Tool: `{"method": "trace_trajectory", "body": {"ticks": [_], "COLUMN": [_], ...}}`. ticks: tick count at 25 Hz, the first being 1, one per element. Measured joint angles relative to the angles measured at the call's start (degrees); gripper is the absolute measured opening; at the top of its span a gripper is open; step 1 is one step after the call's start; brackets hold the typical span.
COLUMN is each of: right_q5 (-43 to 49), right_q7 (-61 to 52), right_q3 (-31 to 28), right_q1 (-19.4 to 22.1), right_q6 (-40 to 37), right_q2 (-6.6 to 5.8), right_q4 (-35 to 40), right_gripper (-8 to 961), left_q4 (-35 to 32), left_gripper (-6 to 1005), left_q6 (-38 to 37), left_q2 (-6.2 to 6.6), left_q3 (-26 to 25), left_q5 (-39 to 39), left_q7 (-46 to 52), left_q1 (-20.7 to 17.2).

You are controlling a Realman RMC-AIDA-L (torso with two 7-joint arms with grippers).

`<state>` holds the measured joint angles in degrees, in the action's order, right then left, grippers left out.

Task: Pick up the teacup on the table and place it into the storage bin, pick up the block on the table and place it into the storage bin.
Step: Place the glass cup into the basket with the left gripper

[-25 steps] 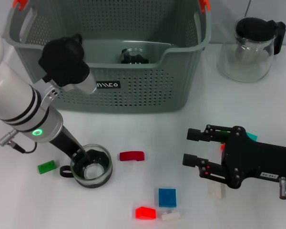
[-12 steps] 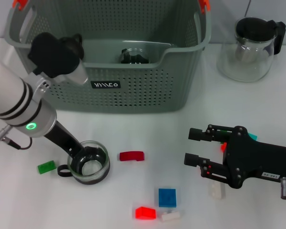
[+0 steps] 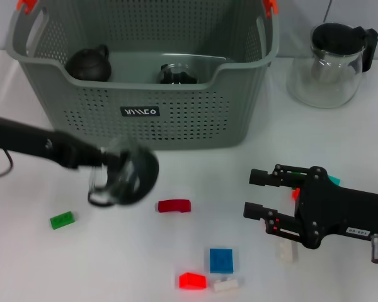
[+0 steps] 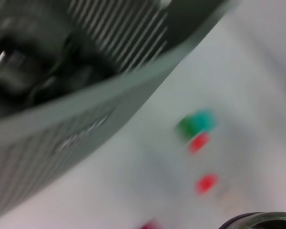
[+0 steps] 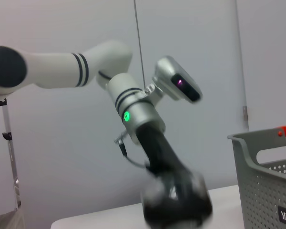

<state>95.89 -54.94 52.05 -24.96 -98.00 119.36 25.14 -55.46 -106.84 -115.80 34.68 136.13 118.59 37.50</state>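
Observation:
The teacup [image 3: 125,177], clear glass with a dark base, hangs tilted and blurred above the table, just in front of the storage bin [image 3: 176,123]. My left gripper [image 3: 104,161] is shut on it, its arm reaching in from the left edge. From the right wrist view, the teacup [image 5: 177,200] shows under that arm, left of the storage bin [image 5: 264,179]. In the left wrist view only the teacup's rim [image 4: 257,220] shows. Blocks lie on the table: a red curved block [image 3: 174,206], a green one [image 3: 62,219] and a blue one [image 3: 220,259]. My right gripper [image 3: 255,194] stands open at the right.
Inside the bin sit a dark teapot [image 3: 88,63] and a glass piece [image 3: 176,74]. A glass teapot with a black lid [image 3: 332,63] stands at the back right. A red block [image 3: 192,280] and white blocks [image 3: 225,285] lie near the front edge.
My left arm has swung out to the left and lifted the teacup off the table, up towards the bin's front wall. The dark teapot in the bin now shows. The right arm is still.

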Motion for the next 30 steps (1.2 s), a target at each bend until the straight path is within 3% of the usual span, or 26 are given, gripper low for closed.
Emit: {"method": "trace_trajectory", "body": {"ticks": [2,4,10,17,21,26,30], "right_q5": [0.0,0.0,0.0,0.0,0.0,0.0,0.0], "right_q7": [0.0,0.0,0.0,0.0,0.0,0.0,-0.2], "right_q3": [0.0,0.0,0.2,0.1,0.1,0.3,0.3], "right_q1": [0.0,0.0,-0.3,-0.3,-0.4,-0.5,-0.6], "right_q6": [0.0,0.0,0.0,0.0,0.0,-0.1,-0.1], "right_q2": [0.00,0.00,0.00,0.03,0.09,0.24,0.25], "right_q4": [0.0,0.0,0.0,0.0,0.0,0.0,0.0], "right_gripper": [564,564,564,564,564,564,565], "left_q4": [5.6,7.8,7.7,6.7,6.0,3.9,3.0], "left_gripper": [49,53,65,78,86,95,103], "left_q6": [-4.6,-8.5,-8.4,5.3,16.7,32.3,39.3], "left_q2": [2.52,3.55,4.06,4.18,4.03,3.63,3.35], "left_q3": [-6.8,-11.7,-14.1,-12.9,-6.5,6.8,14.0], "left_q5": [-4.8,-7.7,-18.8,-22.3,-22.0,-20.7,-15.4], "left_q7": [-3.8,-6.0,-1.9,4.8,6.1,6.8,7.6], "left_q1": [0.7,1.1,2.9,9.3,11.5,11.0,12.0]}}
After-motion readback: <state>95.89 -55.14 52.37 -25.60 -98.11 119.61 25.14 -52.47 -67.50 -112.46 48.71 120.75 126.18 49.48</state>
